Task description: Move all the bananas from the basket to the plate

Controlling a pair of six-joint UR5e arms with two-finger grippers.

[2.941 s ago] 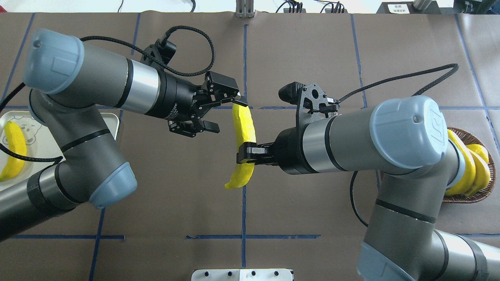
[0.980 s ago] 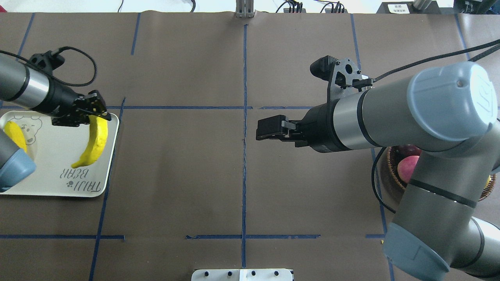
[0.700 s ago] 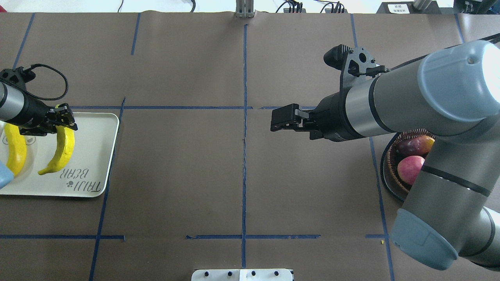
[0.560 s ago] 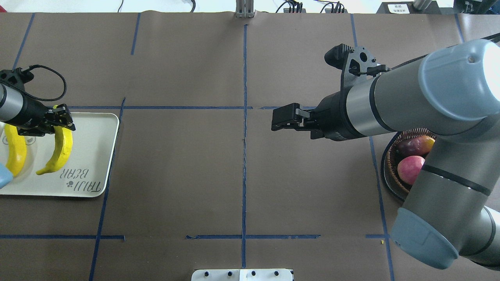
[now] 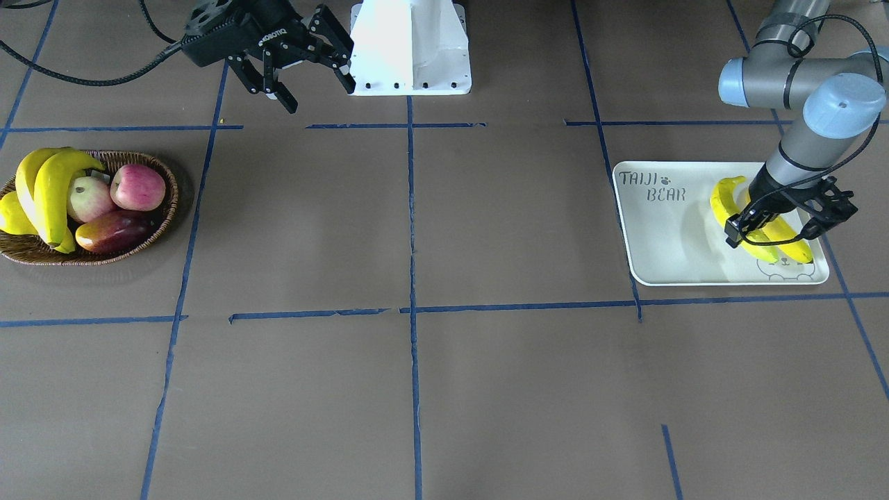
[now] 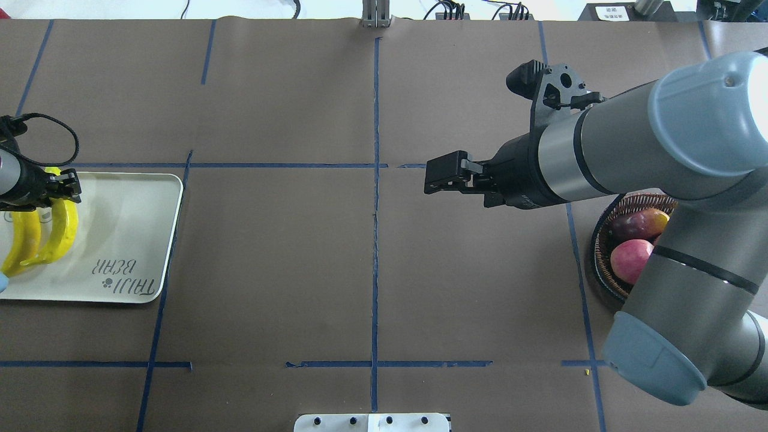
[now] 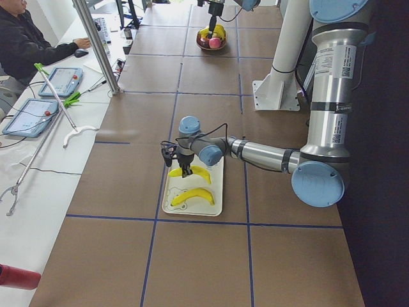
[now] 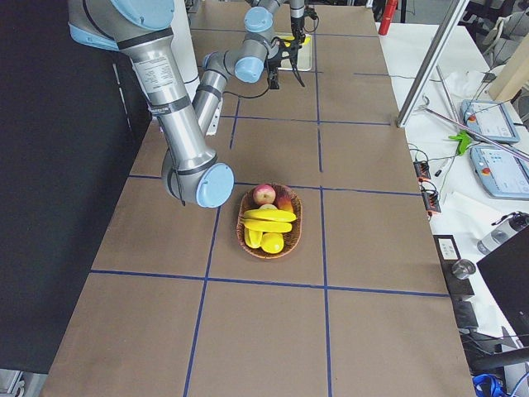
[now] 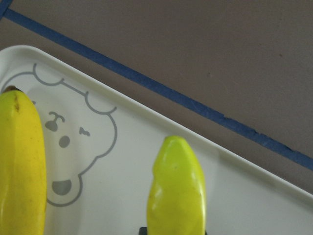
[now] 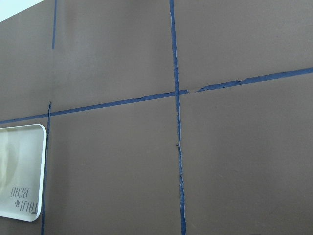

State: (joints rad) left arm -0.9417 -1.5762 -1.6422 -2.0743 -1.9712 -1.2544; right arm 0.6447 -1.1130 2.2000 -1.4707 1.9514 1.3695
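On the flat white rounded-rectangle plate (image 6: 132, 204) printed TAIJI BEAR, at nine o'clock on the table in the overhead view, we find one long curved yellow banana (image 6: 63, 231). The left gripper (image 6: 57, 193) grips it at its upper end, fingers closed snugly on it. This banana slopes gently, lower tip toward seven o'clock; we cannot tell whether that tip touches the plate. Just beside it, at its nine o'clock, a second yellow banana (image 6: 24, 240) lies flat, partly over the grey cartoon bear face (image 9: 73, 142).

Well apart, at three o'clock on the table, we see the shallow oval brown wicker basket (image 5: 90, 258). In the front-facing view two more yellow bananas (image 5: 48, 194) lean along its nine o'clock side, with a red apple (image 5: 137, 187), a paler apple (image 5: 87, 198) and a dark red mango (image 5: 114, 232) beside them.

The right gripper (image 5: 319, 96) is raised above the brown paper-covered table (image 6: 270, 258). In the overhead view it shows at three o'clock from the blue tape crossing (image 6: 376, 165), its fingers spread wide with nothing between them.
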